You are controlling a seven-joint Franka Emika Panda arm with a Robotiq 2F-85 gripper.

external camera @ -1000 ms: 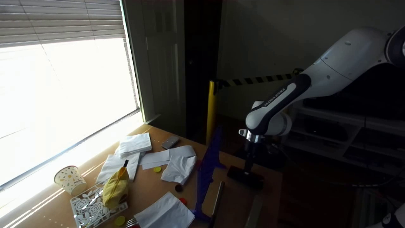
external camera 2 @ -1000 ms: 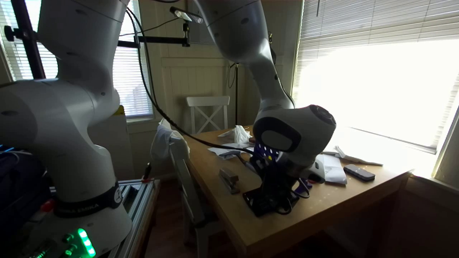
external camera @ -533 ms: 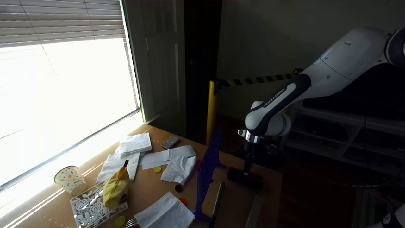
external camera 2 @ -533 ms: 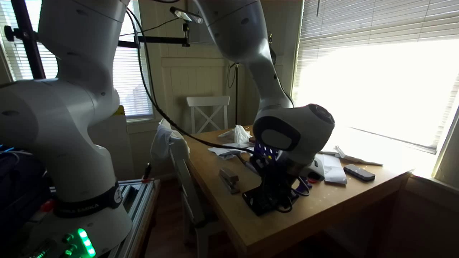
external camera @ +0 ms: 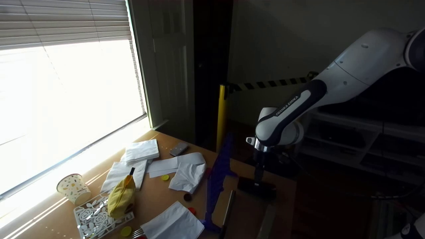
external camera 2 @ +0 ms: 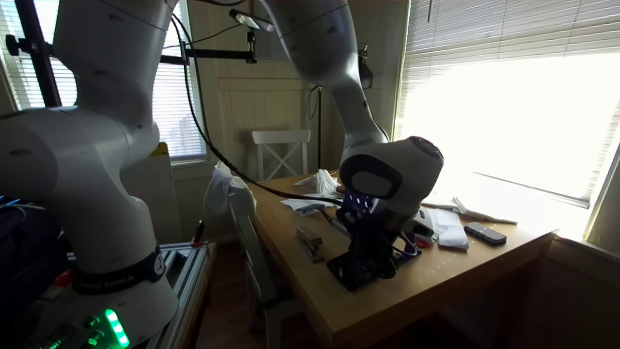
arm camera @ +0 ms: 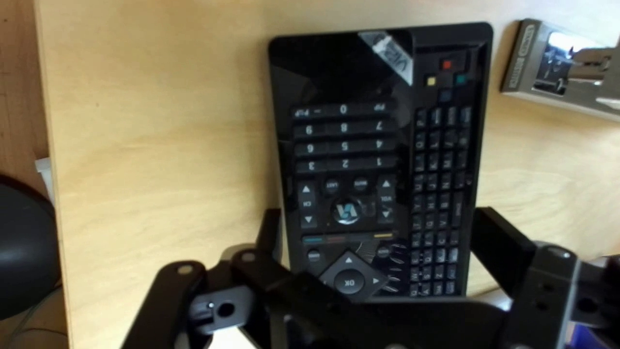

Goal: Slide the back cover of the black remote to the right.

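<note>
On the desk [external camera: 152, 199], in an exterior view, a spotted paper cup [external camera: 73, 189], its inside impossible to make out, is near a yellow pouch [external camera: 121, 199] that rests on a white openwork panel [external camera: 100, 216], contents hidden. The black remote [arm camera: 380, 145] lies flat below the pincer [arm camera: 378, 220], its keyboard section [arm camera: 441, 194] exposed and a stapler [arm camera: 542, 68] just beside one corner. The pincer is spread wide, fingers [arm camera: 506, 247] along both long sides of the remote; whether they touch it I cannot tell.
</note>
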